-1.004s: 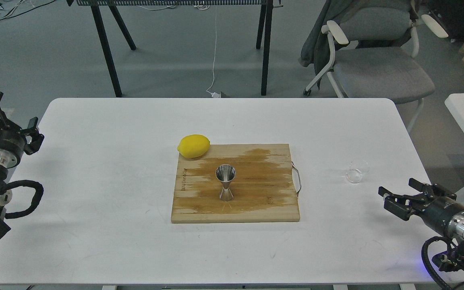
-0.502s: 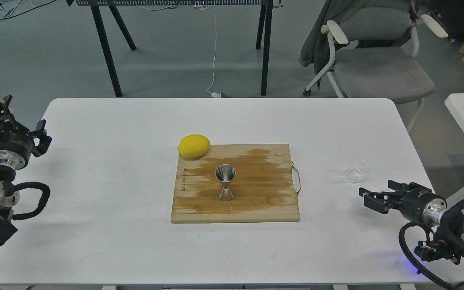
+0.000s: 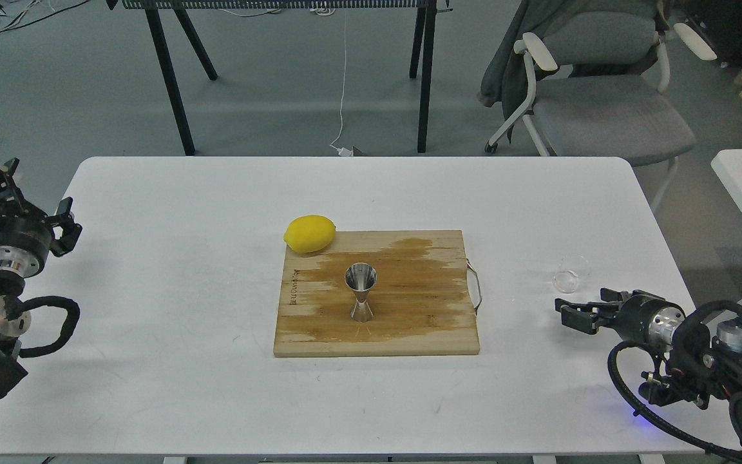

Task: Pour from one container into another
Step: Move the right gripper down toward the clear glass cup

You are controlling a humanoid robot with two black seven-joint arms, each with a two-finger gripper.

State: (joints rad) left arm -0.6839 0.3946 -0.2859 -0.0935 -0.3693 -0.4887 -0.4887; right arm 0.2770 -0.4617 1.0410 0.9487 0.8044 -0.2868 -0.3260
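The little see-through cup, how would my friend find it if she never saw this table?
Start at the white table and find the wooden cutting board in its middle. Go right, past the board's metal handle, to the bare tabletop just beyond the right claw. The clear cup stands there alone; unlike the shiny steel jigger and the yellow lemon, you can see right through it.

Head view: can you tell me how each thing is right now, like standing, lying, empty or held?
clear cup: on the table, not held; whether upright or tipped is unclear.
steel jigger: upright on the board, open cone up.
lemon: lying at the board's far left corner.
cutting board: flat, darkly stained.
right hand: near the cup, holding nothing.
left hand: open, empty.
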